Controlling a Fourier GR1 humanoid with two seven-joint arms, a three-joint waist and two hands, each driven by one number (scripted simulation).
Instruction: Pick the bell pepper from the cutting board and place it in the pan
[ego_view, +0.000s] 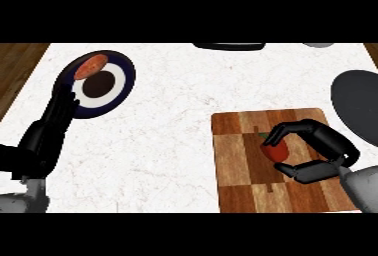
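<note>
Two hands shown. Right hand (317, 152) curls fingers and thumb round bell pepper (275, 150), low on cutting board (251, 165), ready for lift toward pan (356, 102). Left hand (52, 127) rests, fingers straight, beside plate (122, 82).

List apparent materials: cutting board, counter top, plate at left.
Cutting board: looks like wood, with brown blocks in a patchwork and visible grain streaks, matte.
Counter top: looks like pale stone or marble, white with faint mottled veining; could be laminate.
Plate: probably glazed ceramic, with a dark navy rim, a white ring and a dark centre; finish unclear.
</note>
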